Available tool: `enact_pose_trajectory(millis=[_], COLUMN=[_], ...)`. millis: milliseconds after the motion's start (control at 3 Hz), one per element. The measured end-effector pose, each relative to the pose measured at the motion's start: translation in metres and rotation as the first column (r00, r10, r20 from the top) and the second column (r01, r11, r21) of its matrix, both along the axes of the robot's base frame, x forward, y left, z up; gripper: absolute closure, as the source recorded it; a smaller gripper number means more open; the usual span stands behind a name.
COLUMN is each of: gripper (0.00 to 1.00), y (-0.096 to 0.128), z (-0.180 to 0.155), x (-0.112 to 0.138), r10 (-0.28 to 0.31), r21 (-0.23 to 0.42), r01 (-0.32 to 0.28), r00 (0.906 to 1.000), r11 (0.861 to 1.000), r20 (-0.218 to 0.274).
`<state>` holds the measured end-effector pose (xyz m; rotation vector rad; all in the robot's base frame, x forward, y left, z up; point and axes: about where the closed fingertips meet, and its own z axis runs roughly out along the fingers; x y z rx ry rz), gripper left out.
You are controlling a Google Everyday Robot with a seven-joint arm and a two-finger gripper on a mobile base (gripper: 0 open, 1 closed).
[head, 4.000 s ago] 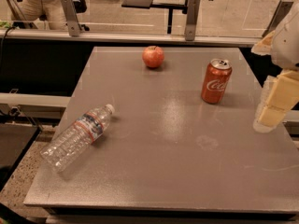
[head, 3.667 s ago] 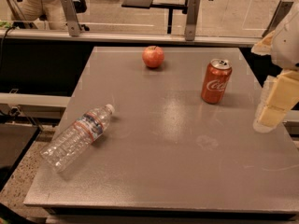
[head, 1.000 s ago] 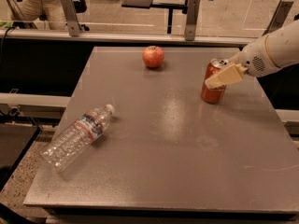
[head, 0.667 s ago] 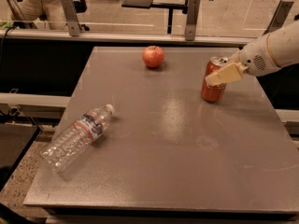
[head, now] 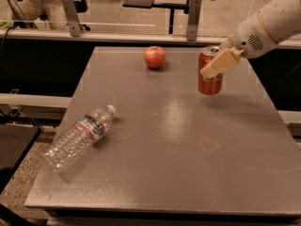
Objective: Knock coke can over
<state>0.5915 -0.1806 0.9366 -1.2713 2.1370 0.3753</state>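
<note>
The red coke can (head: 209, 84) is held upright just above the grey table (head: 178, 145), at the far right, right of the apple. My gripper (head: 219, 63) comes in from the upper right on a white arm (head: 270, 25). Its beige tip lies against the upper right side of the can and covers part of it. The can's silver top shows just left of the gripper.
A red apple (head: 154, 57) sits at the far middle of the table. A clear plastic water bottle (head: 79, 137) lies on its side near the left front edge. A rail with metal posts (head: 192, 13) runs behind the table.
The gripper swung in from the table's right edge to the can's upper side. Over the last second the can has been lifted and moved a little left, held in the gripper.
</note>
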Motion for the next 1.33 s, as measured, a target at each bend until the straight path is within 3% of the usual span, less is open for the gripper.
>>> enact_pose_trajectory(millis=[333,667,1333], gripper=[1.0,0.98,0.5], y=[0.029,0.041,0.048], z=[0.004,-0.003,-0.026], x=[-0.028,-0.05,-0.062], r10=[0.17,0.253,0.291], r21=[-0.179,-0.302,-0.456], r01=[-0.186,-0.298,-0.379], r00=[0.9802,0.9507,0.9229], r11=[0.966,0.905,0.805], r20=[-0.101,-0.179,-0.252])
